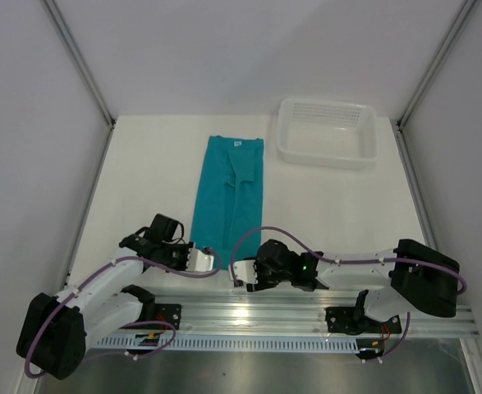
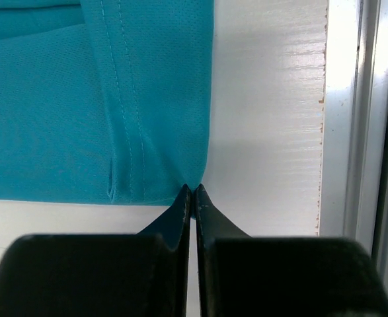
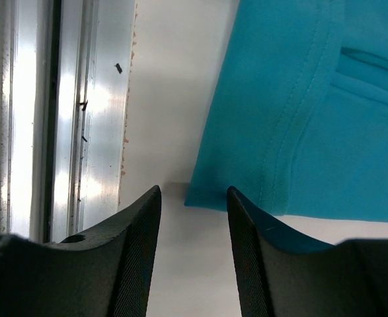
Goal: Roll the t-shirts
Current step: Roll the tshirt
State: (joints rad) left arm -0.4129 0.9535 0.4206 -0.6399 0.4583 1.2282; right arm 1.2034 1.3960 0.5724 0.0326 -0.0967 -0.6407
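The teal t-shirt [image 1: 228, 193] lies folded into a long narrow strip down the middle of the white table, with its white neck label at the far end. My left gripper [image 1: 208, 261] is at the strip's near left corner. In the left wrist view its jaws [image 2: 192, 189] are shut, with the tips pinched on the corner of the shirt [image 2: 61, 99]. My right gripper [image 1: 239, 275] is at the near right corner. In the right wrist view it [image 3: 192, 190] is open, low over the table, and the shirt's [image 3: 312, 119] corner lies just between the fingertips.
A white perforated basket [image 1: 323, 158] stands at the back right, beside the shirt's far end. The aluminium rail [image 1: 306, 316] that carries the arm bases runs along the near table edge, close behind both grippers. It shows in both wrist views [image 2: 359, 132] [image 3: 41, 119]. Grey walls enclose the table.
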